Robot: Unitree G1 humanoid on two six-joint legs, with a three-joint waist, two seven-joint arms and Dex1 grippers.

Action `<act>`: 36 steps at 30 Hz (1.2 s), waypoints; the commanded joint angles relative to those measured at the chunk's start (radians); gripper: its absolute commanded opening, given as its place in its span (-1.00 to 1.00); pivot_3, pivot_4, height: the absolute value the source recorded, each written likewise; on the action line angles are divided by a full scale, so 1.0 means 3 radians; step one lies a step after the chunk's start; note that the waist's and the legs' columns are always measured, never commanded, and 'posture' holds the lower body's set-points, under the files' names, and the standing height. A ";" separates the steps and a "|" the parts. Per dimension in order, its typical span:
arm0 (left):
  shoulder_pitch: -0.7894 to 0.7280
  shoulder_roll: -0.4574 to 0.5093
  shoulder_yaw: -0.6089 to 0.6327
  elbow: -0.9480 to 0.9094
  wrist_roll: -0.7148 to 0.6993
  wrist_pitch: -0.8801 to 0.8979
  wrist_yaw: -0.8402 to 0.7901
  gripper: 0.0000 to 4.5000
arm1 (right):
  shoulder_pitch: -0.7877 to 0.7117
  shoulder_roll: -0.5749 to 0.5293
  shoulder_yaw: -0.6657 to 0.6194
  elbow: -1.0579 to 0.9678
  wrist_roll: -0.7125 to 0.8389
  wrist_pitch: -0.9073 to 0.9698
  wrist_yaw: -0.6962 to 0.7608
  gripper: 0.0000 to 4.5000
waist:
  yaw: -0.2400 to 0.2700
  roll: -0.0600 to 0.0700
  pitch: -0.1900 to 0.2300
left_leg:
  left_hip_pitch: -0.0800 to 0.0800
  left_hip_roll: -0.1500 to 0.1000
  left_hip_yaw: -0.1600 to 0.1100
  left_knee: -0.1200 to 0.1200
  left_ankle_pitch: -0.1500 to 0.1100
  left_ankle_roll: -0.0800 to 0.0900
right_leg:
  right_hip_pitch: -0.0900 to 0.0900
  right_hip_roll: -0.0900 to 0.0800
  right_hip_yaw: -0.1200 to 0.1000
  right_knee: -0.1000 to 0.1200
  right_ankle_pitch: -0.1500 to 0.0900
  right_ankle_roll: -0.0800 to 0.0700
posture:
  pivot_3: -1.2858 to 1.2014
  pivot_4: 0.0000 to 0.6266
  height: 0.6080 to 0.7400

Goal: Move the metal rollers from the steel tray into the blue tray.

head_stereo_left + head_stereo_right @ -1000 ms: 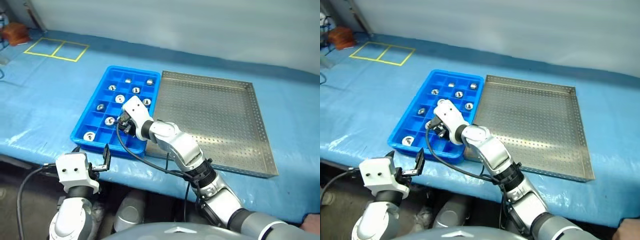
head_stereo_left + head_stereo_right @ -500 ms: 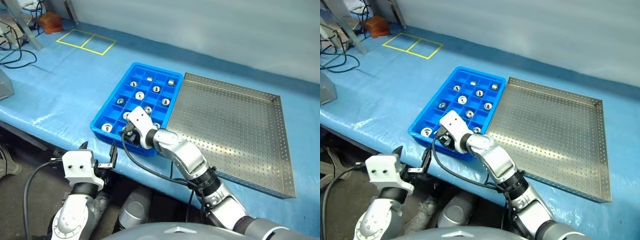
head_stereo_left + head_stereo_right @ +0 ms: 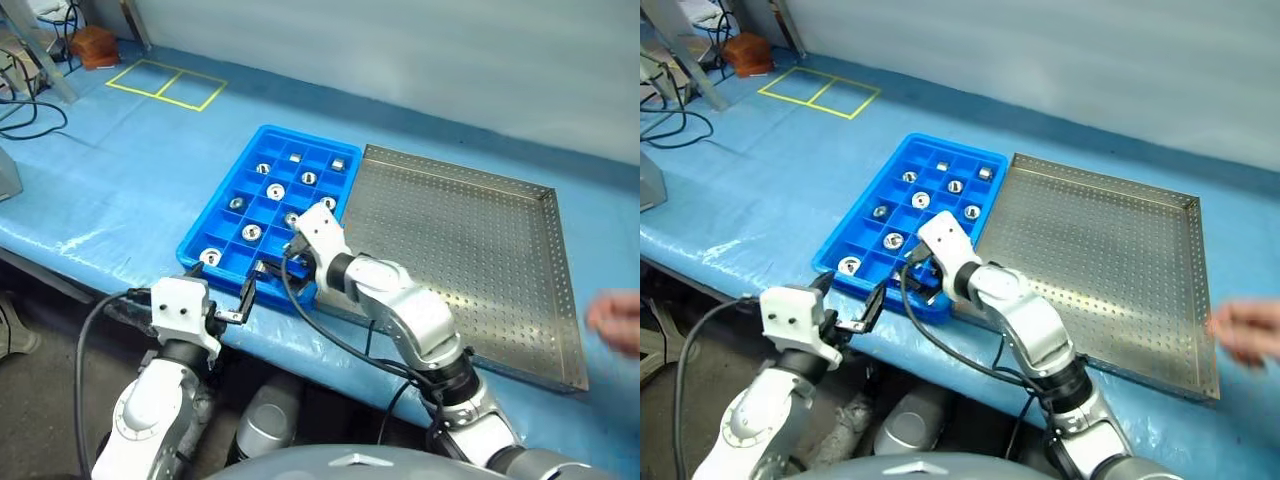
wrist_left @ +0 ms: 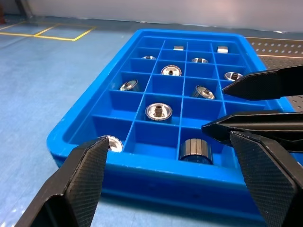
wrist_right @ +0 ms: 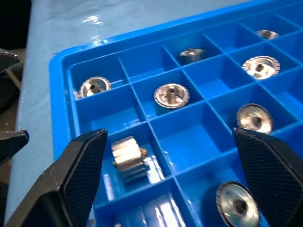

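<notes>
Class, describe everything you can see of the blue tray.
The blue tray is glossy bright-blue plastic, rectangular, divided by thin walls into a grid of small square compartments. Shiny metal rollers sit in several compartments; one lies on its side in the near row. It rests flat on the blue-covered table, beside the perforated steel tray.

A: Blue sheet (image 3: 130,170) covered the bench. Yellow taped double square (image 3: 166,84) lay at eleven o'clock.

B: Brown object (image 3: 93,45) beyond it. Black cables (image 3: 28,105) at ten. Person's hand (image 3: 618,322) at three o'clock.
</notes>
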 commanded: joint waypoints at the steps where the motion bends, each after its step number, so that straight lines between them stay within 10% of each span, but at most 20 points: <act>1: -0.0145 0.0101 0.0078 0.0042 -0.0059 0.0052 -0.0113 1.00 | 0.0110 -0.0112 -0.0164 -0.0248 0.0008 0.0018 -0.0070 0.99 | -0.0117 -0.0001 -0.0001 | 0.0000 0.0000 0.0000 0.0001 0.0000 0.0000 | 0.0002 0.0000 0.0000 0.0000 -0.0001 -0.0001 | 0.27 -0.52 1.00; 19: -0.0771 0.0321 -0.0156 0.0422 -0.0088 0.0229 -0.0379 1.00 | 0.0655 -0.0363 -0.0468 -0.0593 -0.0067 0.0227 -0.0481 0.99 | -0.1157 0.0001 0.0000 | 0.0024 -0.0001 -0.0022 0.0001 0.0002 0.0000 | 0.0041 0.0001 0.0013 0.0004 0.0001 -0.0003 | 0.15 -0.52 1.00; 36: -0.0770 0.0291 -0.0207 0.0406 -0.0075 0.0273 -0.0365 1.00 | 0.0656 -0.0344 -0.0456 -0.0554 -0.0042 0.0218 -0.0545 0.99 | -0.1222 0.0000 0.0000 | 0.0027 0.0000 -0.0014 0.0001 0.0004 0.0003 | 0.0041 0.0000 0.0029 0.0007 0.0002 0.0000 | 0.16 -0.52 1.00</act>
